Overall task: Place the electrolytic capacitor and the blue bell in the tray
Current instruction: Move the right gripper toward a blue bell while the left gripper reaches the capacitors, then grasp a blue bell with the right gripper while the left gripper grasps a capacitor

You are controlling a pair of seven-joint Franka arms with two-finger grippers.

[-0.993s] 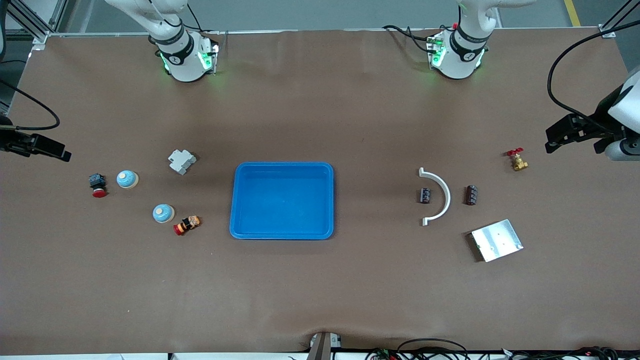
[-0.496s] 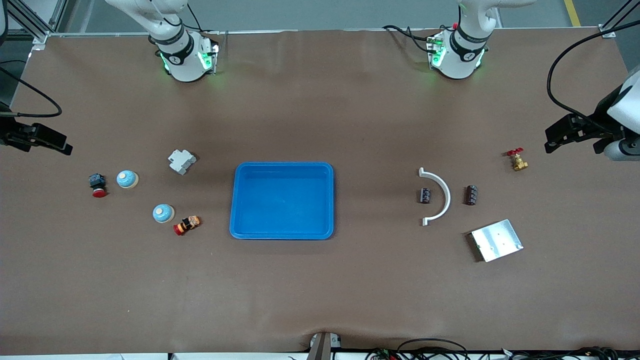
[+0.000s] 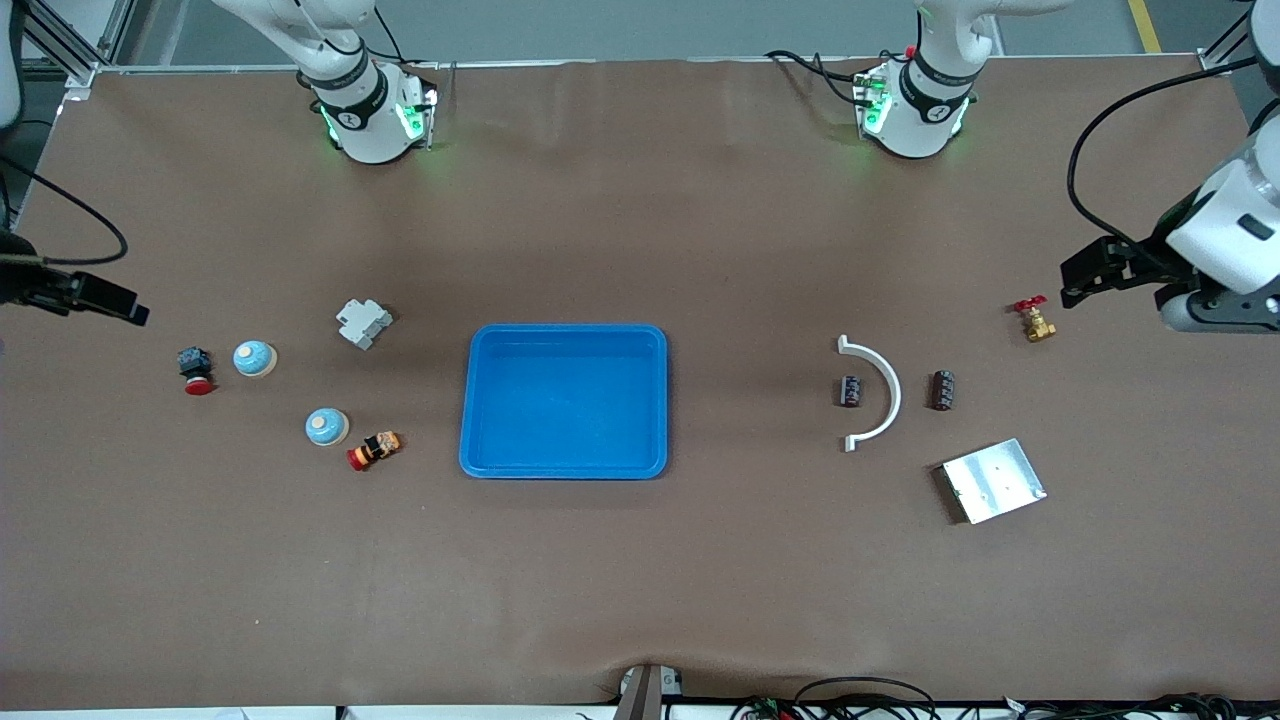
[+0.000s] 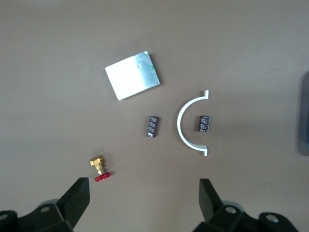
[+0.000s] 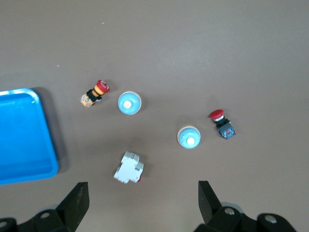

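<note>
The blue tray (image 3: 565,400) lies mid-table with nothing in it. Two dark electrolytic capacitors (image 3: 851,390) (image 3: 942,389) lie toward the left arm's end, one inside a white arc and one outside it; the left wrist view shows them too (image 4: 203,123) (image 4: 152,126). Two blue bells (image 3: 254,358) (image 3: 326,427) sit toward the right arm's end, also in the right wrist view (image 5: 189,137) (image 5: 129,103). My left gripper (image 3: 1085,272) (image 4: 144,203) hovers open near the brass valve. My right gripper (image 3: 128,305) (image 5: 143,203) hovers open at the table's edge by the bells.
A white arc (image 3: 875,392), a silver metal plate (image 3: 993,480) and a brass valve with a red handle (image 3: 1034,320) lie near the capacitors. A white breaker (image 3: 362,322) and two red push buttons (image 3: 195,370) (image 3: 373,449) lie by the bells.
My left gripper has moved in over the table toward the brass valve. My right gripper has shifted slightly. Nothing on the table has moved.
</note>
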